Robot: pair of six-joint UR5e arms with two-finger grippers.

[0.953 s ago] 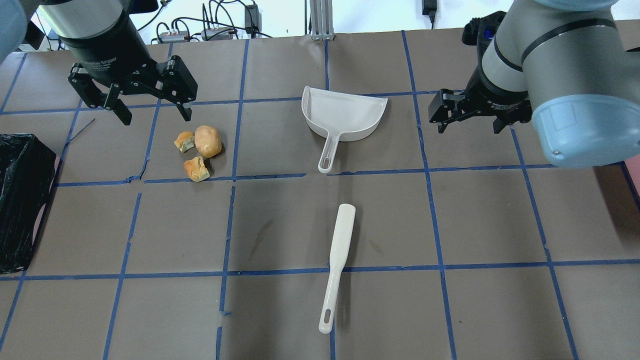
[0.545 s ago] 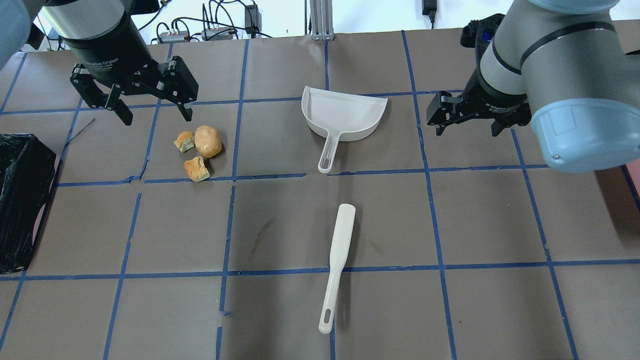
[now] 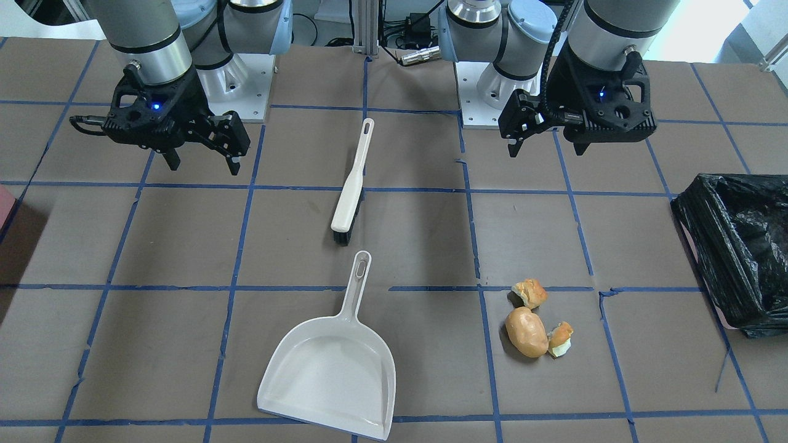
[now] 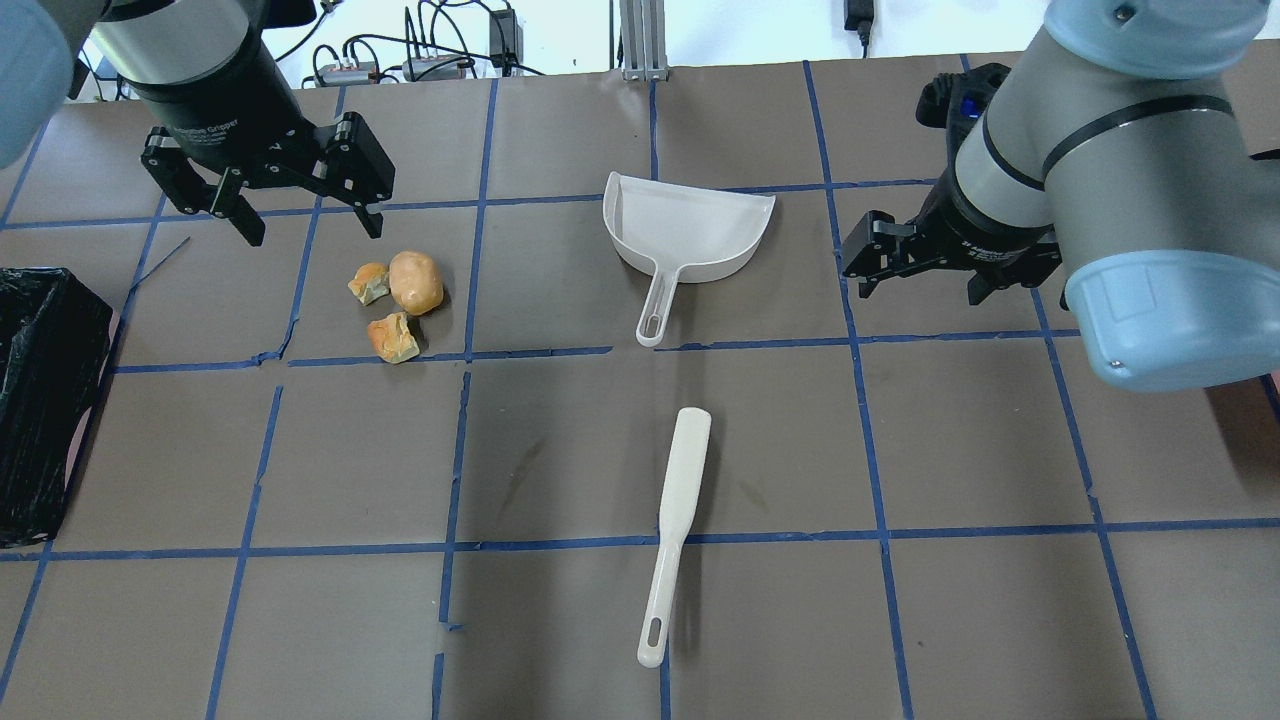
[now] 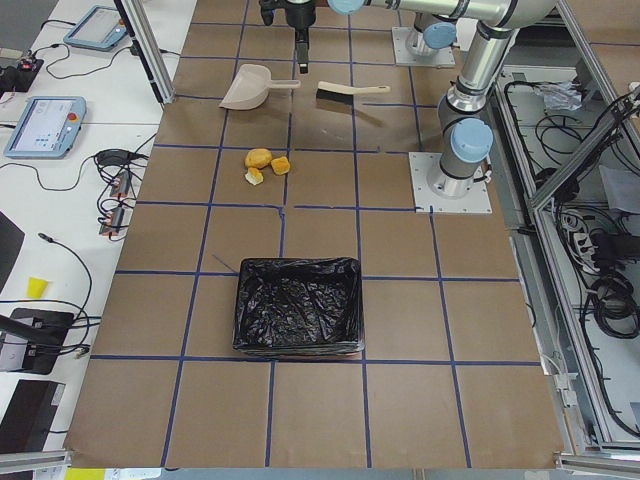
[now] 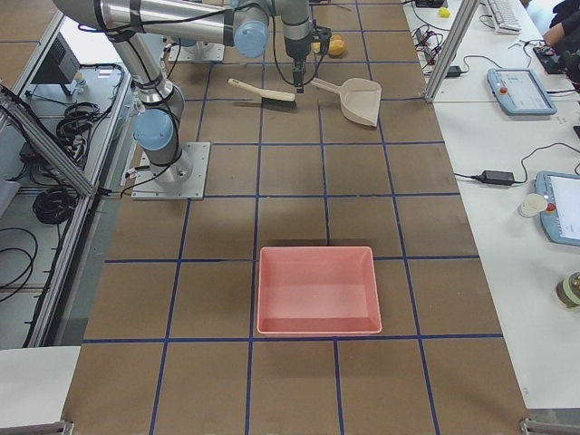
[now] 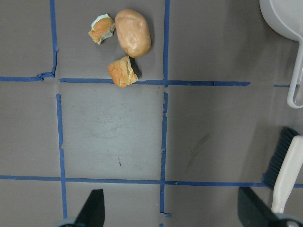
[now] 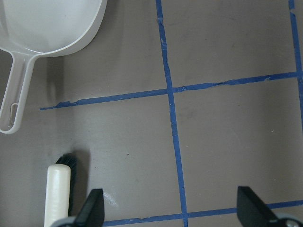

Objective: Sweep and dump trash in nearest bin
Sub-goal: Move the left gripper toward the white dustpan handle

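Trash (image 4: 400,300): three bread pieces clustered on the table (image 4: 560,450), between bin (image 4: 45,400) and dustpan (image 4: 690,230).
The oval roll (image 4: 416,282) lies with its long axis running roughly away from the robot, two torn chunks just beside it. Both arms hang wrist-down. The left tool (image 4: 312,235) hovers near the trash, the right tool (image 4: 920,295) beside the dustpan, each with fingers apart.

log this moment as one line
left tool: open, empty, raised | right tool: open, empty, raised | dustpan, brush: on table, ungrasped | bread pieces: clustered on table | lined bin: robot's left
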